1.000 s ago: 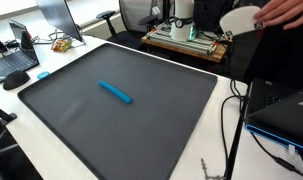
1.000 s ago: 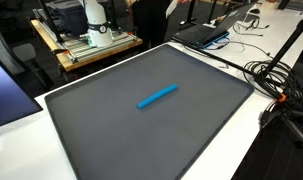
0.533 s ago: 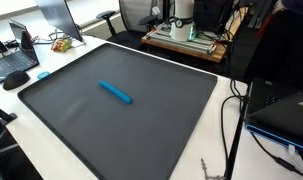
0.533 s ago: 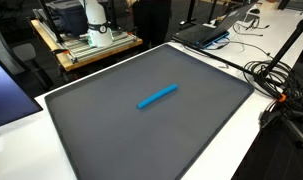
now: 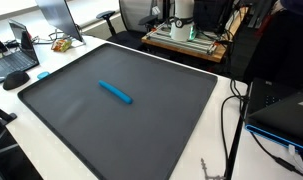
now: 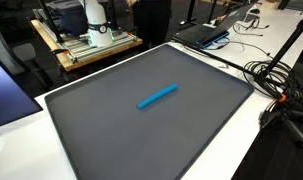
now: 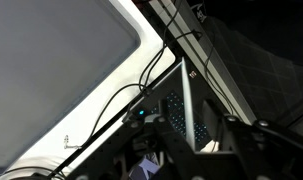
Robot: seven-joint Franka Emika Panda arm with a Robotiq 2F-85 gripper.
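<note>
A blue stick-shaped object [image 5: 116, 92] [image 6: 157, 96] lies flat near the middle of a large dark grey mat [image 5: 91, 130] [image 6: 141, 140] in both exterior views. Neither exterior view shows the arm or gripper over the mat. In the wrist view my gripper [image 7: 194, 150] appears only as dark linkages at the bottom edge. It hangs high above the mat's corner [image 7: 51, 60], beside a laptop [image 7: 186, 110] and cables [image 7: 111, 105] on the white table. A thin white object shows edge-on between the jaws, and their fingertips are too dark to make out.
A laptop [image 5: 281, 110] [image 6: 206, 35] and tangled cables [image 6: 266, 75] lie off one side of the mat. A wooden cart with equipment [image 5: 186, 35] [image 6: 91, 40] stands behind it. Another laptop [image 5: 16, 60] and office chairs [image 5: 136, 15] are at the far side.
A hand holding a white object at the top right of an exterior view one second ago has left the view. The blue object has not moved.
</note>
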